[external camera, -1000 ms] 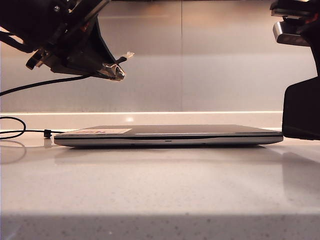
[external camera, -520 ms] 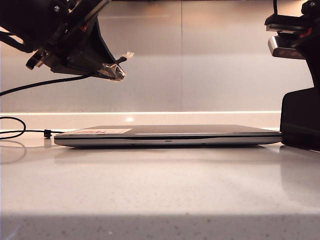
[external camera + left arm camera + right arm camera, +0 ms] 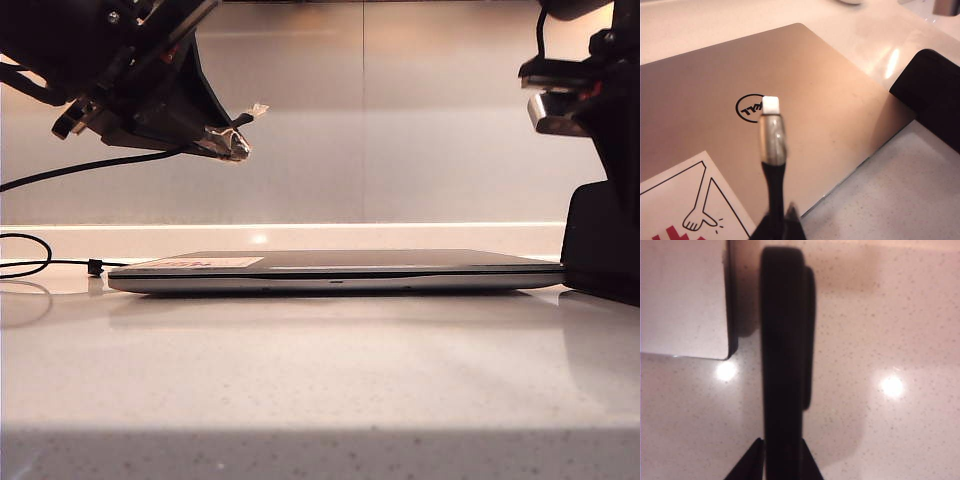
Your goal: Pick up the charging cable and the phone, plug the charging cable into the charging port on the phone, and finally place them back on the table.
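Up left, left gripper [image 3: 225,140] clamped on charging cable [image 3: 771,140]; far right, right gripper [image 3: 782,460] around phone [image 3: 785,340], grip unclear; plugging pending.

Both arms are matte black. The left gripper [image 3: 228,142] ends a wedge-shaped black head with glossy crinkled tape wrapped at its tip, a small silver screw on top, and a hooked metal bracket behind. The right gripper [image 3: 782,460] has a black housing beneath a brushed-silver block and thin black wire.
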Robot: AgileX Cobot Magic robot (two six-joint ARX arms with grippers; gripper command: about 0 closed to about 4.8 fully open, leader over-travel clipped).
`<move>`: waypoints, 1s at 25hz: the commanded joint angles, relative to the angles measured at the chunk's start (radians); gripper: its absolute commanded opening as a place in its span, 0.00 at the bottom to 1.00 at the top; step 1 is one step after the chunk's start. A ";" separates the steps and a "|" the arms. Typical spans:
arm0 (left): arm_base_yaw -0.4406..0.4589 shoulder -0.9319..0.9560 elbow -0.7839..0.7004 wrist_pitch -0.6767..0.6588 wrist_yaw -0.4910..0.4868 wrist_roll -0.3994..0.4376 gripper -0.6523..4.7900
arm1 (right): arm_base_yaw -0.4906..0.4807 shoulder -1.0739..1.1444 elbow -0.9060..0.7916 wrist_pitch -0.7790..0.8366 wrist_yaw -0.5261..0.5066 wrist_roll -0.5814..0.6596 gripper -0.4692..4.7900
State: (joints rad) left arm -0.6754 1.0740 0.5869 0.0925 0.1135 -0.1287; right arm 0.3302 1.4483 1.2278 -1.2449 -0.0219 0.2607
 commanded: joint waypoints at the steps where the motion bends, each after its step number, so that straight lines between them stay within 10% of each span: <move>1: -0.001 -0.003 0.002 0.013 0.003 -0.003 0.11 | 0.002 0.020 0.005 0.002 0.001 -0.004 0.28; 18: -0.085 -0.003 -0.004 -0.010 0.003 -0.129 0.11 | 0.002 0.002 0.180 -0.092 -0.015 -0.060 0.08; 25: -0.210 -0.002 -0.030 0.003 0.003 -0.305 0.11 | -0.003 -0.051 0.202 0.231 -0.346 -0.024 0.08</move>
State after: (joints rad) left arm -0.8761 1.0740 0.5610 0.0792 0.1135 -0.3946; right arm 0.3260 1.4036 1.4254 -1.0901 -0.2974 0.2214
